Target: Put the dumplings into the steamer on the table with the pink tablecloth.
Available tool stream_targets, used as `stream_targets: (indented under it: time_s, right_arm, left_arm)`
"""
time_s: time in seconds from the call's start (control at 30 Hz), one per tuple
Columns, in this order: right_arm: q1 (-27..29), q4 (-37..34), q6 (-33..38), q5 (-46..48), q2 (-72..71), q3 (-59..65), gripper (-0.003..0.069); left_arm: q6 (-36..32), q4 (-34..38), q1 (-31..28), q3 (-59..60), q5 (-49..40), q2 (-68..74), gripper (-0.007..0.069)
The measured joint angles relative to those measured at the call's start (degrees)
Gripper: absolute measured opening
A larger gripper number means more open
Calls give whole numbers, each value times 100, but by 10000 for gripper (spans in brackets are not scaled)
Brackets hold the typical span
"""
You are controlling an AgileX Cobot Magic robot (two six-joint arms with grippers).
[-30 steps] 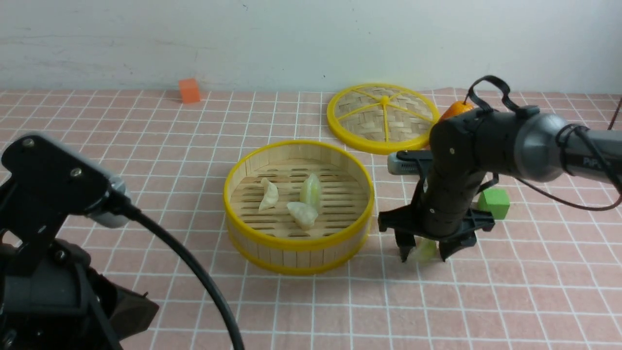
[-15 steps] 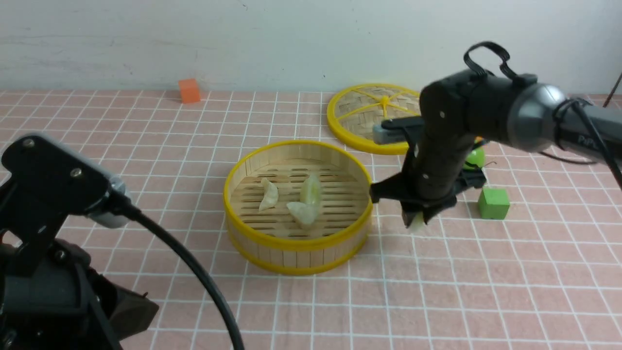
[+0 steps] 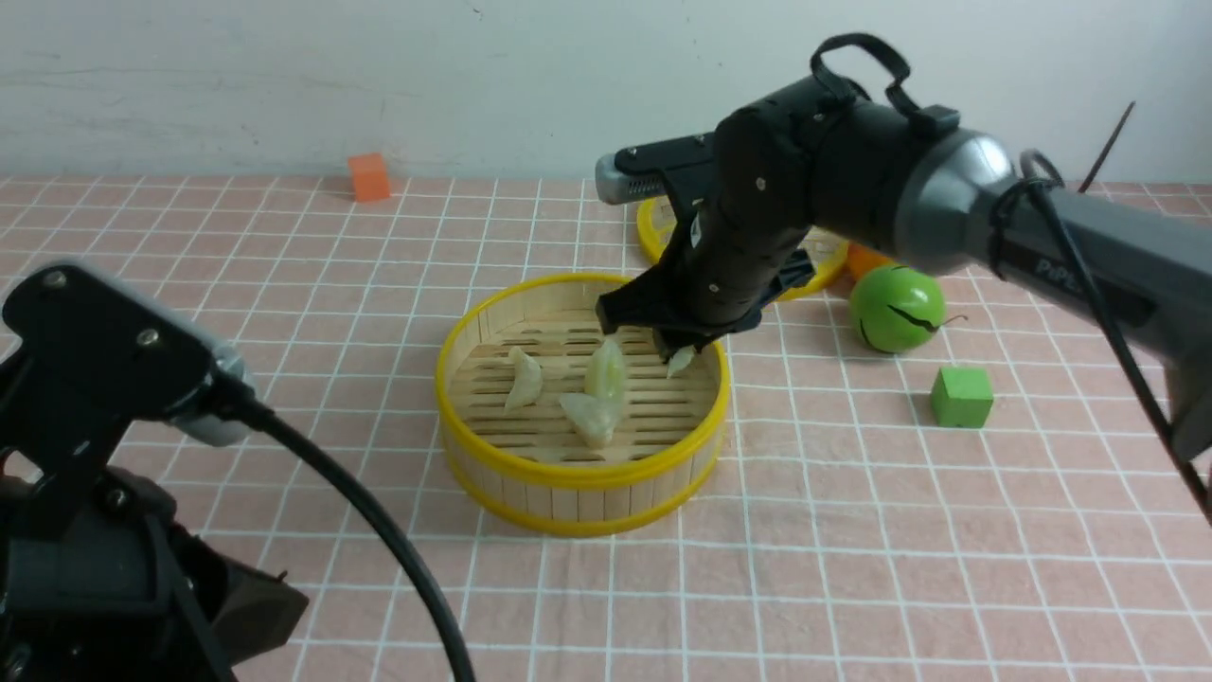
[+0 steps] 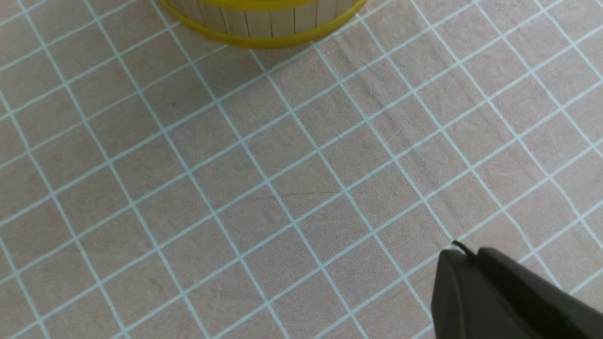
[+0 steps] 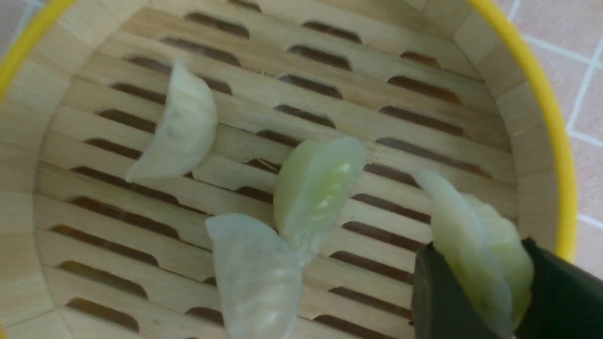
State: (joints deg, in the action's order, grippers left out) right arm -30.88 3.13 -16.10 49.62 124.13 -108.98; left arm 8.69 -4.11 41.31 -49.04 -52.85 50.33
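The steamer (image 3: 582,478) stands mid-table on the pink tablecloth (image 3: 852,568). Three dumplings lie on its slatted floor: one to the left (image 3: 524,379), one upright in the middle (image 3: 606,369), one nearer the front (image 3: 591,418). My right gripper (image 3: 678,358) hangs over the steamer's right inner side, shut on a fourth pale green dumpling (image 5: 476,245) that sticks out past the fingers (image 5: 438,292). In the right wrist view the resting dumplings (image 5: 315,188) lie below it. My left gripper (image 4: 464,254) is shut and empty, high over bare cloth near the steamer's wall (image 4: 264,23).
The flat woven lid (image 3: 663,227) lies behind the steamer, mostly hidden by my right arm. A green round fruit (image 3: 897,308) with an orange thing (image 3: 866,260) behind it sits to the right, a green cube (image 3: 961,396) nearer. An orange cube (image 3: 368,176) sits at the far left.
My right gripper closed on the dumpling lying right of the steamer, lifted it and carried it left to above the steamer's right inner side. The left arm stayed still.
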Motion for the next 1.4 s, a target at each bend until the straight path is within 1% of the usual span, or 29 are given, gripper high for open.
stream_targets:
  time_s: [0.1,0.2,0.3,0.4,0.47,0.5,0.53,0.63,0.67,0.7,0.73,0.77,0.8,0.83,0.9,0.93,0.97,1.07,1.1,1.13,1.17,1.2,1.27,1.3,1.4]
  right_arm:
    - [0,0,0,12,308,0,208]
    - [0,0,0,-4,415,0,233]
    - [-4,-45,0,24,440,-42,350]
    - [-11,-50,0,312,377,-217,428]
    - [-11,-45,119,773,247,-438,469]
    - [-11,-45,138,817,229,-462,471]
    - [-11,-40,308,1153,47,-657,473]
    - [-23,-40,599,1621,-350,-886,433]
    - [-46,-40,760,1828,-582,-912,387]
    - [-58,-40,784,1856,-623,-912,379]
    - [-103,-33,969,2028,-957,-891,308]
    - [-140,-26,1054,2064,-1133,-860,266]
    - [-216,-20,1149,2089,-1413,-711,200]
    - [-269,-20,1197,2098,-1664,-576,155]
    - [-430,-7,1254,2110,-2197,-79,48]
    - [-496,-1,1267,2076,-2420,178,10]
    - [-580,-1,1266,1952,-2713,532,-10]
    - [-772,-6,1250,1304,-3573,1673,-21]
    - [-792,-6,1249,1251,-3701,1748,-21]
    - [-849,-11,1219,806,-4221,2350,-21]
    - [-856,-11,1220,694,-4286,2424,-21]
    - [-881,-11,1206,273,-4878,3058,-21]
    - [-888,-6,1202,-163,-5463,3639,-21]
    - [-888,-6,1202,-210,-5528,3699,-21]
    - [-888,1,1202,-1003,-6623,4708,-20]
  left_arm:
    - [22,23,0,0,-49,0,20]
    - [91,48,0,49,-42,-29,20]
    - [322,66,0,428,218,-315,20]
    - [614,66,0,913,538,-778,20]
    - [866,28,0,1326,869,-1299,20]
    - [892,28,0,1326,900,-1349,20]
    - [1103,-46,0,1631,1141,-1782,20]
    - [1339,-247,0,1991,1472,-2516,20]
    - [1465,-374,0,2117,1598,-2893,20]
    - [1487,-397,0,2134,1598,-2893,20]
    - [1637,-638,0,2287,1743,-3325,20]
    - [1708,-732,0,2330,1789,-3485,20]
    - [1769,-923,0,2397,1850,-3653,20]
    - [1822,-1079,0,2435,1887,-3787,20]
    - [1873,-1315,0,2468,1913,-3955,21]
    - [1893,-1366,0,2468,1913,-3990,21]
    - [1908,-1412,0,2468,1933,-4001,21]
    - [1932,-1439,0,2468,1945,-4001,28]
    - [1932,-1439,0,2468,1945,-4001,29]
    - [1932,-1443,0,2468,1945,-4001,30]
    - [1932,-1443,0,2468,1945,-4001,31]
    - [1932,-1445,0,2468,1945,-4001,33]
    - [1937,-1450,0,2468,1945,-4001,36]
    - [1937,-1450,0,2468,1945,-4001,36]
    - [1937,-1457,0,2468,1945,-4001,39]
